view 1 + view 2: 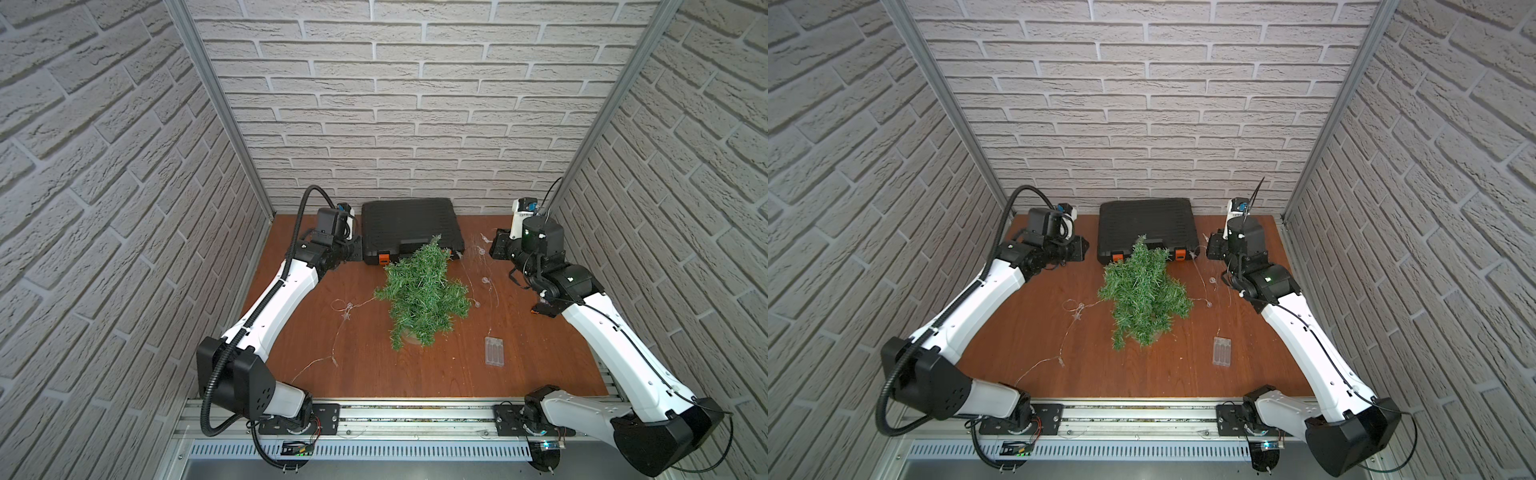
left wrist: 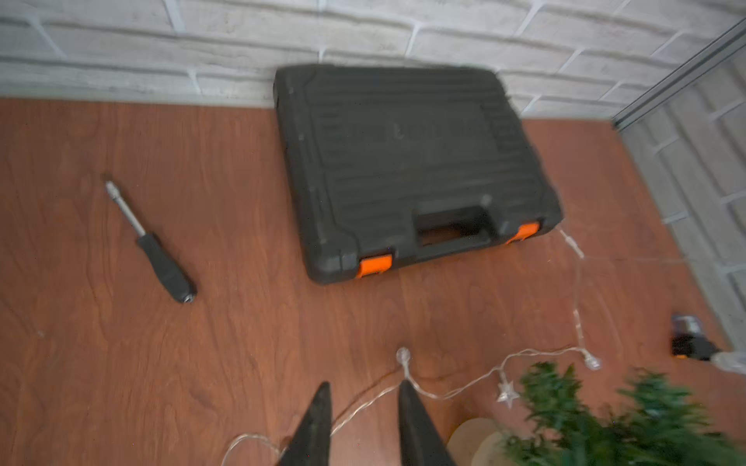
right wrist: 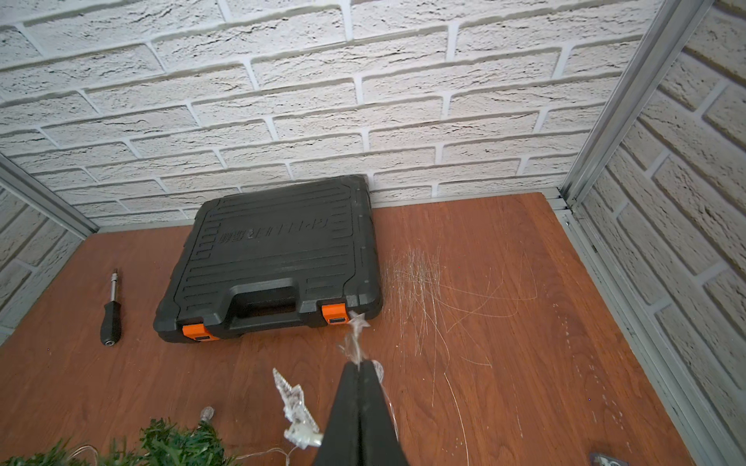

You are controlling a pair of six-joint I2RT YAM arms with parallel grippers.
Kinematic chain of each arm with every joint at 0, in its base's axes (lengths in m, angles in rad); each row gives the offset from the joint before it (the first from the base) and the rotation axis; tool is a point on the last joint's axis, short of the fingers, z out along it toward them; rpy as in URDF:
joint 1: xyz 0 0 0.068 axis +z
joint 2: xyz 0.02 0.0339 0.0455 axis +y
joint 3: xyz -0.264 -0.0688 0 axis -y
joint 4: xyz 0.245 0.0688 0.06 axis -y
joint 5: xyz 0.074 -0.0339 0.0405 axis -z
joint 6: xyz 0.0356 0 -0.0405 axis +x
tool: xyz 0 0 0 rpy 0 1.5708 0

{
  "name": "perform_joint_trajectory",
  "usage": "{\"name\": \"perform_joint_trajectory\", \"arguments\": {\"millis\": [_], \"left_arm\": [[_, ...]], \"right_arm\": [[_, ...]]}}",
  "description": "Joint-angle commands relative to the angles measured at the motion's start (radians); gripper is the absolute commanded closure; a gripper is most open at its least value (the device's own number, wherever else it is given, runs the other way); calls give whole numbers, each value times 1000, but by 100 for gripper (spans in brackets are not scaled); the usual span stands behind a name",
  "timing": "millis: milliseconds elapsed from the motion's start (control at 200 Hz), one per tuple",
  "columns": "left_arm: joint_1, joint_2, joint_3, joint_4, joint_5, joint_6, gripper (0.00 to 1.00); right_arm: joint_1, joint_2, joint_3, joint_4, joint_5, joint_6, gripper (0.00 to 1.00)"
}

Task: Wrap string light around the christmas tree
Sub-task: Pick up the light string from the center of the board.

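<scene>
String light (image 3: pixel 354 341) pinched in R gripper (image 3: pixel 359 364), jaws closed; L gripper (image 2: pixel 364 385) jaws apart. Christmas tree (image 1: pixel 419 291) in pot (image 2: pixel 472 439); black case (image 3: pixel 274 258) closed.

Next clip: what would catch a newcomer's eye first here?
The green christmas tree at the middle of the brown table, with the string light trailing loose on both sides. Behind it, a black case with orange latches lies against the back wall. The right pincer is shut on the string light.
</scene>
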Motion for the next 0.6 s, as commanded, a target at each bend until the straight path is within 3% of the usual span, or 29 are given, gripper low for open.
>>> {"name": "perform_joint_trajectory", "arguments": {"millis": [0,110,330,370,470,595], "left_arm": [[1,18,-79,-7,-33,4,54],[-34,42,-179,21,-50,-43,56],[-75,90,-301,66,-60,13,57],[-76,115,-302,71,-43,31,54],[-105,180,-306,118,-32,90,37],[-135,260,-273,131,-61,138,32]], "right_arm": [[-7,-4,14,57,-16,-9,98],[-7,-7,-1,65,-26,-9,98],[-10,-11,-23,78,-56,-26,98],[-11,-15,-29,79,-58,-28,98],[-14,-29,-54,96,-58,-34,98],[-22,-42,-71,94,-72,-36,98]]}}
